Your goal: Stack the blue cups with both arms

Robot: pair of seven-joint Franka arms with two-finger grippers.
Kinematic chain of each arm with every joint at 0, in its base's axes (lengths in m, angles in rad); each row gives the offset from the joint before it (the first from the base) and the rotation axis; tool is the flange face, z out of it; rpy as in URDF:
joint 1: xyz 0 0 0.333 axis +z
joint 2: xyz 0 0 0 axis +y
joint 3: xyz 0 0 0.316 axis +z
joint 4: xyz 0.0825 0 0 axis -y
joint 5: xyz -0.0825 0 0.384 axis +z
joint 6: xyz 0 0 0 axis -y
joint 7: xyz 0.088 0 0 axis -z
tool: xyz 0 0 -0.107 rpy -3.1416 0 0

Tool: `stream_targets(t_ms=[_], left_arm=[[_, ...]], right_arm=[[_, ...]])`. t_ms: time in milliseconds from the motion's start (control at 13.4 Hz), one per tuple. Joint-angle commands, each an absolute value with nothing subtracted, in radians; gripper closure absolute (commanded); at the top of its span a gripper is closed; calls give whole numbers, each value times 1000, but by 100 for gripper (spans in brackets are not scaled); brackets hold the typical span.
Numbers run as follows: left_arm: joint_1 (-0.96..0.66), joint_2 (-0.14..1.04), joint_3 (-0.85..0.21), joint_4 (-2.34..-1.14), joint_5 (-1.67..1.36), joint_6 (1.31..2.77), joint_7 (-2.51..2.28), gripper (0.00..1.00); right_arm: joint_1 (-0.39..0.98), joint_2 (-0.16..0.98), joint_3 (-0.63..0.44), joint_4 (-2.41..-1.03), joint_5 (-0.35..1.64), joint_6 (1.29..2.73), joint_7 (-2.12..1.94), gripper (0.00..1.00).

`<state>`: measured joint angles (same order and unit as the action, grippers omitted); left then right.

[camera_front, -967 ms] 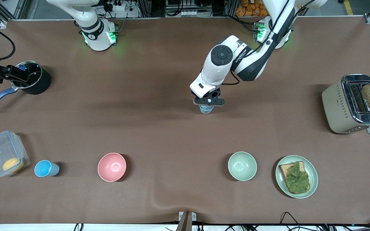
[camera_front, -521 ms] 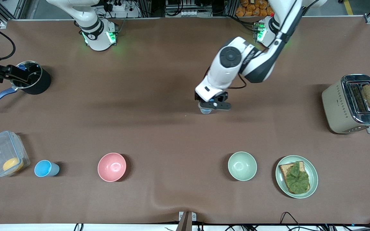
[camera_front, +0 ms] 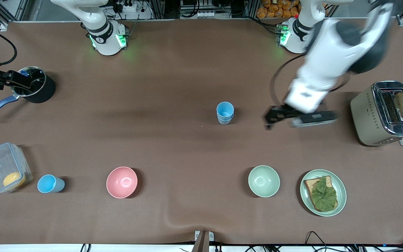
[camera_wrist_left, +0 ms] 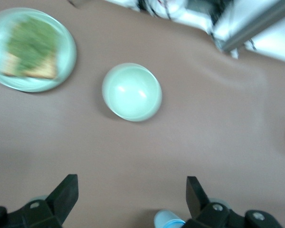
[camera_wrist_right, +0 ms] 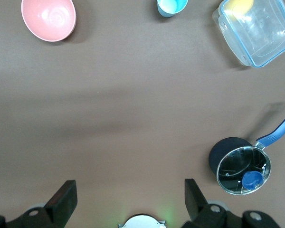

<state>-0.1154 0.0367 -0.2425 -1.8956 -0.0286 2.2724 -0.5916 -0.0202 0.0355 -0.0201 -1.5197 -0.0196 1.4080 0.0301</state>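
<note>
Nearest the front camera, 1 small light-blue plastic tumbler [camera_front: 50, 184] stands upright, mouth up, between the clear plastic lidded box [camera_front: 5, 167] and the pink bowl [camera_front: 121, 182] at the right arm's end of the table. Farther back at mid-table, 2 more blue tumblers [camera_front: 225, 112] sit nested as 1 upright stack, long axis vertical, mouths up, just released by the left gripper. The left gripper [camera_front: 301, 118] hangs over bare table between that stack and the chrome toaster [camera_front: 385, 112], fingers [camera_wrist_left: 64, 192] spread wide and holding nothing; the right gripper [camera_wrist_right: 128, 197] waits high near its base, fingers equally wide, empty.
</note>
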Motion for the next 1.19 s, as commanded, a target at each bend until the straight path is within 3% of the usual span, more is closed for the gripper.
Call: stream_targets(t_ms=[0, 298, 595, 1116], left_arm=[[-65, -57, -250, -1947, -29, 2206, -591, 0], [-32, -138, -131, -1922, 54, 2019, -461, 0], [-28, -164, 35, -1784, 43, 1794, -273, 0], [-6, -134, 18, -1758, 40, 1727, -278, 0]], right_arm=[[-49, 40, 2, -1506, -28, 1394, 21, 0], [-49, 40, 2, -1506, -28, 1394, 21, 0], [-48, 40, 2, -1506, -28, 1394, 21, 0], [-48, 40, 2, -1506, -28, 1394, 21, 0]])
